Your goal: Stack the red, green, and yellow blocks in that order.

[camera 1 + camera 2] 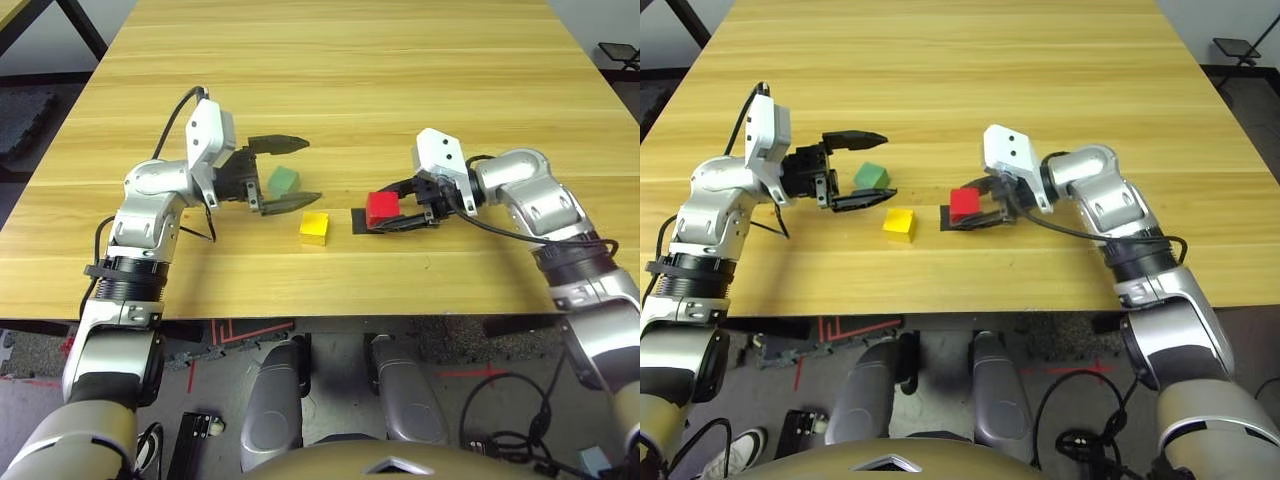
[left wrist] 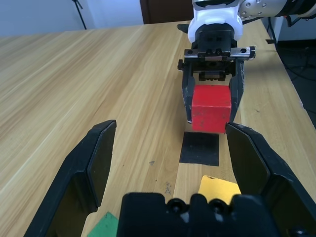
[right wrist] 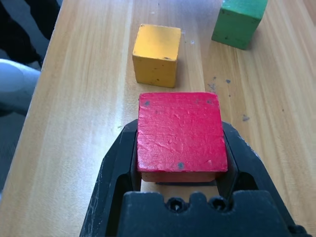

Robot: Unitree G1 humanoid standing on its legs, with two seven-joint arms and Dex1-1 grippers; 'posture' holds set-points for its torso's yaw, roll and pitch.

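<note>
The red block [image 1: 382, 207] sits clamped between the two fingers of my right pincer [image 1: 392, 213], one black finger pressed to each side of it. It hangs over the black patch [image 2: 199, 148] on the counter [image 1: 330, 80]; from the head view I think it is lifted just clear of the patch, though the angle leaves that unsure. My right pincer reaches in from the right, pointing left and tipped a little downward.

The yellow block [image 1: 314, 227] rests on the counter just left of the patch, apart from it and slightly nearer to me. The green block [image 1: 284, 180] lies farther left and farther back, with bare wood between it and the yellow one.

My left pincer [image 1: 297, 171] comes in from the left, level and pointing right, with its fingers spread wide and gripping nothing. The green block sits in the gap between those two fingers as seen from above, one finger on its far side and one on its near side, neither touching it as far as I can make out. From my left wrist, the red block and the right pincer holding it face me head-on, with the patch below them and the yellow block's corner nearer.
</note>
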